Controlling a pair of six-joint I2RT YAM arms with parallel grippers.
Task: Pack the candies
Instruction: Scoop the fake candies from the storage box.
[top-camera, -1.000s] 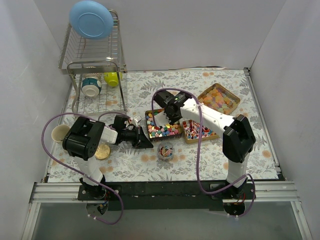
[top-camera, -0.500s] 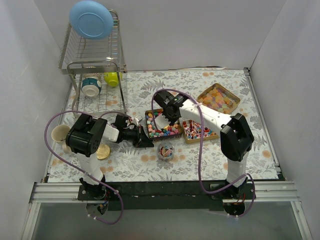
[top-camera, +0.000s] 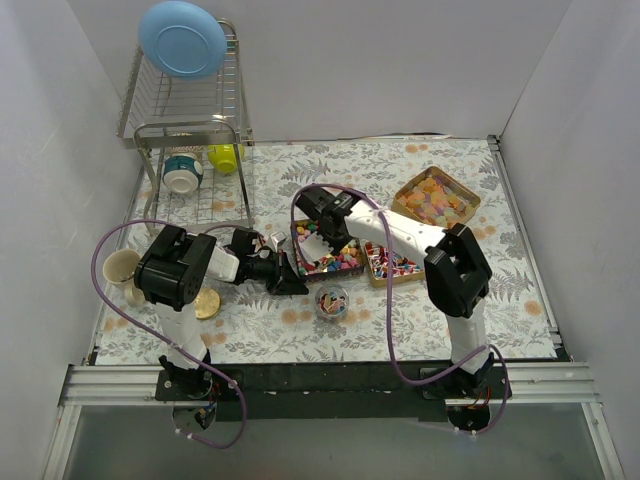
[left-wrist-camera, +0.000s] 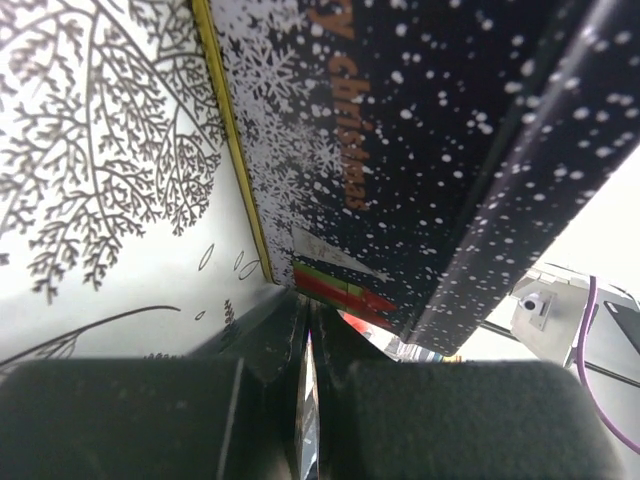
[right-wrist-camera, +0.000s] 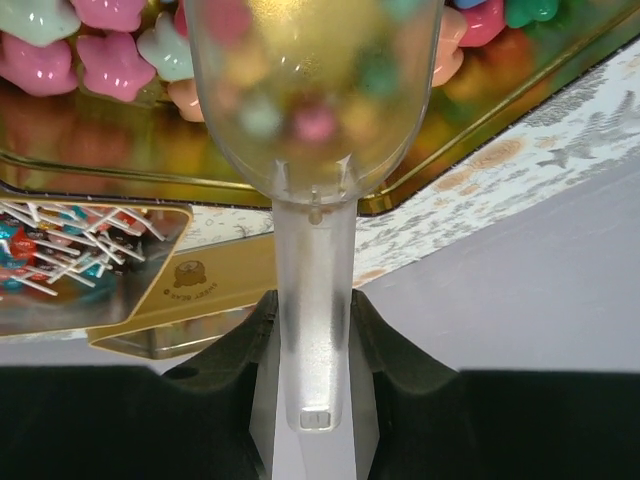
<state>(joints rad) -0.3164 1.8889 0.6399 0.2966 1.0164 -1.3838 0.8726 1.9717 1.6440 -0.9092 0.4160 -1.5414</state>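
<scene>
The multicoloured candies (top-camera: 338, 262) lie in a dark snowflake-printed tin tray (top-camera: 297, 232). My left gripper (top-camera: 292, 280) is shut against that tray's near-left corner; the left wrist view shows my closed fingers at the tray's wall (left-wrist-camera: 400, 150) with nothing between them. My right gripper (top-camera: 322, 228) is shut on the handle of a clear plastic scoop (right-wrist-camera: 313, 90), which is empty over the tray's candies (right-wrist-camera: 100, 50). Wrapped red/blue/white pieces (top-camera: 395, 262) and orange-yellow gummies (top-camera: 437, 197) lie in two gold trays to the right.
A small clear jar (top-camera: 331, 301) with some candies stands in front of the trays. A round gold lid (top-camera: 205, 304) and a cream cup (top-camera: 120, 267) are at the left. A dish rack (top-camera: 190, 130) with a blue plate stands at the back left.
My right gripper has moved left across the multicoloured tray with the scoop. The left gripper has stayed against the tray's near-left corner.
</scene>
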